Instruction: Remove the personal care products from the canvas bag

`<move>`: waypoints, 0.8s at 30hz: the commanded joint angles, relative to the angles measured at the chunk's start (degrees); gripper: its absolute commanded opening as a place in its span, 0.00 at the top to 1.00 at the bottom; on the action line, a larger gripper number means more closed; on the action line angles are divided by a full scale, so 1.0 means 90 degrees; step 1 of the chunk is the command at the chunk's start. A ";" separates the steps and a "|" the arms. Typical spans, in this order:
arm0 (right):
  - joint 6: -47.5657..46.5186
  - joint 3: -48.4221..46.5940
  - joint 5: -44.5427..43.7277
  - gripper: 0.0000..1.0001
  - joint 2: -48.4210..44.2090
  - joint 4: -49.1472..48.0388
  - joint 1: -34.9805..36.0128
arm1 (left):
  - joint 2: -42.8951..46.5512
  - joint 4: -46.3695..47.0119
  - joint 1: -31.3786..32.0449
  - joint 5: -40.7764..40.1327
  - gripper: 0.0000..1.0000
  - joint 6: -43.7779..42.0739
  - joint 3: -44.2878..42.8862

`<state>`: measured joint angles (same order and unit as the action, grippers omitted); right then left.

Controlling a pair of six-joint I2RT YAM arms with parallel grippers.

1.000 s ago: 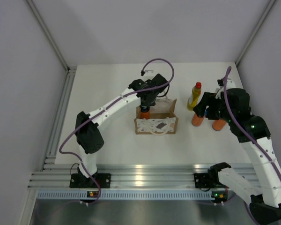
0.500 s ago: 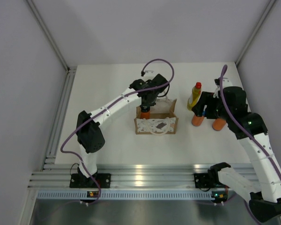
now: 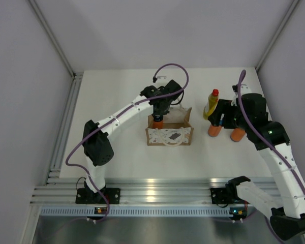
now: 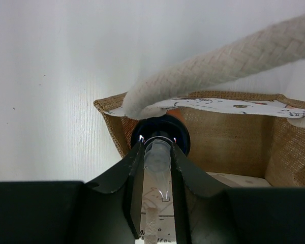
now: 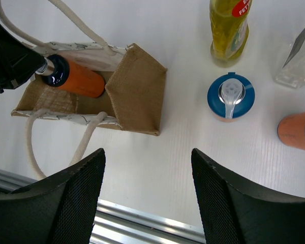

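The canvas bag point(image 3: 169, 133) point(image 5: 137, 91) point(image 4: 229, 137) stands open at mid-table. One orange bottle point(image 5: 79, 80) point(image 3: 157, 122) leans inside its left end, blue cap point(image 4: 183, 137) upward. My left gripper point(image 3: 159, 109) point(image 4: 157, 147) reaches into the bag and is shut on that bottle's clear pump nozzle. To the right of the bag stand a yellow bottle point(image 5: 229, 30) point(image 3: 212, 103), an upright orange bottle point(image 5: 230, 96) point(image 3: 214, 129) and a whitish bottle point(image 5: 297, 58); another orange bottle point(image 5: 297, 131) point(image 3: 238, 134) stands beside them. My right gripper point(image 5: 147, 157) point(image 3: 218, 118) hovers open near these bottles.
A cream rope handle point(image 4: 218, 66) crosses just above the left gripper's fingers; the other handle point(image 5: 35, 137) loops over the bag's near side. An aluminium rail point(image 3: 157, 195) runs along the near table edge. Walls enclose the table on three sides.
The left jaws have closed onto the pump nozzle of the bottle in the bag. The right arm has shifted slightly back, staying open.
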<state>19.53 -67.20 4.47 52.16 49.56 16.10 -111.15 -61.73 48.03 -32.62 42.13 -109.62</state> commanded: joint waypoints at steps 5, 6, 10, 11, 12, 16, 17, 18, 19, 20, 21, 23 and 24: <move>-0.0061 -0.0307 0.0060 0.34 0.0064 0.0079 -0.0089 | 0.0485 0.0209 -0.0024 -0.0087 1.00 0.0046 -0.0251; -0.0070 -0.0307 0.0070 0.34 0.0054 0.0079 -0.0089 | 0.0504 0.0219 -0.0024 -0.0038 1.00 0.0046 -0.0261; -0.0051 -0.0278 0.0050 0.34 0.0034 0.0089 -0.0089 | 0.0602 0.0258 -0.0024 0.0011 1.00 0.0006 -0.0339; -0.0051 -0.0278 0.0050 0.34 0.0025 0.0079 -0.0089 | 0.0612 0.0258 -0.0024 0.0031 1.00 -0.0003 -0.0368; -0.0051 -0.0278 0.0050 0.34 0.0015 0.0079 -0.0089 | 0.0670 0.0258 -0.0024 0.0031 1.00 -0.0013 -0.0436; -0.0041 -0.0278 0.0021 0.34 -0.0005 0.0079 -0.0089 | 0.0797 0.0248 -0.0024 0.0041 1.00 -0.0130 -0.0612; -0.0041 -0.0268 0.0011 0.34 -0.0014 0.0079 -0.0089 | 0.0817 0.0248 -0.0024 0.0050 1.00 -0.0198 -0.0642; -0.0041 -0.0268 0.0002 0.34 -0.0024 0.0079 -0.0080 | 0.0846 0.0248 -0.0024 0.0060 1.00 -0.0247 -0.0671; -0.0041 -0.0268 0.0011 0.34 -0.0024 0.0079 -0.0089 | 0.0895 0.0238 -0.0024 0.0070 1.00 -0.0296 -0.0710; -0.0041 -0.0268 0.0002 0.34 -0.0024 0.0079 -0.0089 | 0.0924 0.0238 -0.0024 0.0089 1.00 -0.0383 -0.0759; -0.0041 -0.0258 -0.0018 0.34 -0.0024 0.0079 -0.0089 | 0.0992 0.0238 -0.0024 0.0128 1.00 -0.0471 -0.0807; -0.0041 -0.0258 -0.0018 0.34 -0.0024 0.0079 -0.0089 | 0.1090 0.0238 -0.0024 0.0167 1.00 -0.0530 -0.0856; -0.0041 -0.0258 -0.0028 0.34 -0.0034 0.0089 -0.0089 | 0.1129 0.0238 -0.0024 0.0177 1.00 -0.0560 -0.0886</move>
<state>19.55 -67.22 4.40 52.80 49.58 16.10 -107.11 -61.82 48.03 -30.06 39.22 -113.36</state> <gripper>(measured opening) 0.662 0.289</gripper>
